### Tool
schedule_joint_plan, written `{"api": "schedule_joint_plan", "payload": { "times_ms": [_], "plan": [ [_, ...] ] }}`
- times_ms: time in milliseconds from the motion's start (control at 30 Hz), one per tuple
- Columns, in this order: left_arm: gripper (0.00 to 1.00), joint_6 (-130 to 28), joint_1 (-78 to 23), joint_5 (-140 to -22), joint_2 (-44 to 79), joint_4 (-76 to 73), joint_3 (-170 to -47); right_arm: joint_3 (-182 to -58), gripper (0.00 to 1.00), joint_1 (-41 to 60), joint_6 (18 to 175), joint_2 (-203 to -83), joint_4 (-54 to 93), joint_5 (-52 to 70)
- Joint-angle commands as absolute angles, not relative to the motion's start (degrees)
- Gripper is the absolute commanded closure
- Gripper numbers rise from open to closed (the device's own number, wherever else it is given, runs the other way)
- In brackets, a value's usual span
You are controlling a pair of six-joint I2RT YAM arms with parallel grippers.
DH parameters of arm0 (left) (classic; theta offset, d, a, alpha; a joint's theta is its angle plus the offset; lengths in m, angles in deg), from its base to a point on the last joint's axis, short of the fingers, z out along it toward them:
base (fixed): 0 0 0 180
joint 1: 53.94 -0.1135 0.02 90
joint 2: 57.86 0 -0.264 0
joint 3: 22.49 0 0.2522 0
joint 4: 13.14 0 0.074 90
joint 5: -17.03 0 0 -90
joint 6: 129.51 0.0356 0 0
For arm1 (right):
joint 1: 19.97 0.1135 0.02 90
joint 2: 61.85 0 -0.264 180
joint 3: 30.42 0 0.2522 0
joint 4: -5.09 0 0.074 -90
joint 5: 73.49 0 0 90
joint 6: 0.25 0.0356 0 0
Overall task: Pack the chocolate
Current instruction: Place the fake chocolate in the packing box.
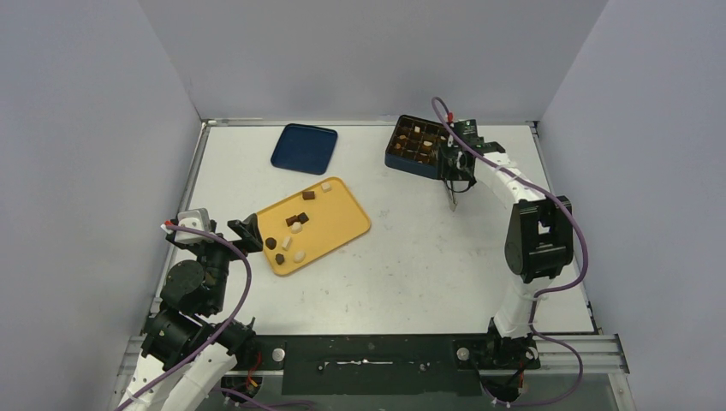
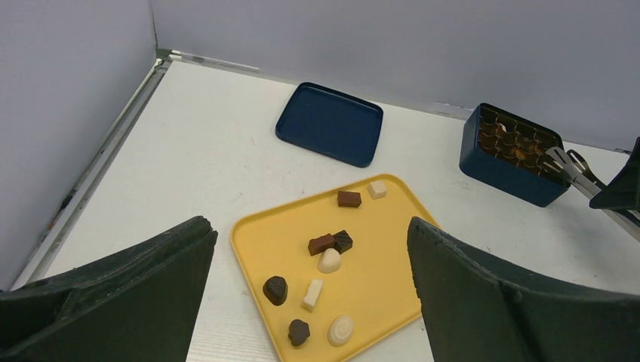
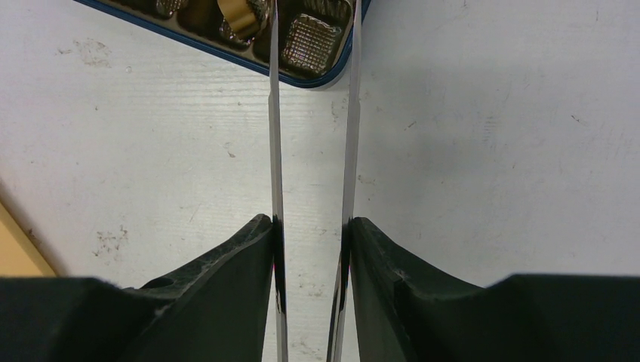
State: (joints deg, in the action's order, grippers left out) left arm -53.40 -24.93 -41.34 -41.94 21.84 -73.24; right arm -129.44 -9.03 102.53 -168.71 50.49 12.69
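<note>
the left gripper (image 1: 251,233) hangs at the tray's (image 1: 342,218) near left edge, jaws spread wide, holding nothing. nine pieces of chocolate (image 2: 322,243), dark, caramel and white, lie loose on the tray. just past the tray's far edge lies a blue lid (image 1: 304,148). far right of the tray, the right gripper (image 3: 309,222) pinches tweezers (image 2: 567,166), blades slightly apart, reaching over the box's (image 1: 411,164) edge. more chocolate fills its cells.

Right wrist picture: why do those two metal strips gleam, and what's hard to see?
Right wrist view: the tongs mirror the light along their blades; the right hand is dark, nearly featureless. Left wrist view: the left hand looms dark, the yellow tray evenly lit, sharp.
</note>
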Motion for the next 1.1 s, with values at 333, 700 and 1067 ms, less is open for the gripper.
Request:
{"api": "schedule_joint_plan", "payload": {
  "times_ms": [333, 700, 1067],
  "plan": [
    [0.03, -53.0, -25.29, -41.68, -42.13, 20.27, -73.87, -133.07, 0.59, -10.0, 103.2, -170.73, 47.06, 13.34],
    [0.03, -53.04, -25.29, -41.64, -42.29, 20.33, -73.98, -134.1, 0.56, -10.01, 103.28, -169.3, 47.51, 12.88],
    [0.03, -52.97, -25.29, -41.6, -42.31, 20.39, -73.91, -135.79, 0.54, -9.64, 103.2, -167.27, 48.63, 12.3]
  ]
}}
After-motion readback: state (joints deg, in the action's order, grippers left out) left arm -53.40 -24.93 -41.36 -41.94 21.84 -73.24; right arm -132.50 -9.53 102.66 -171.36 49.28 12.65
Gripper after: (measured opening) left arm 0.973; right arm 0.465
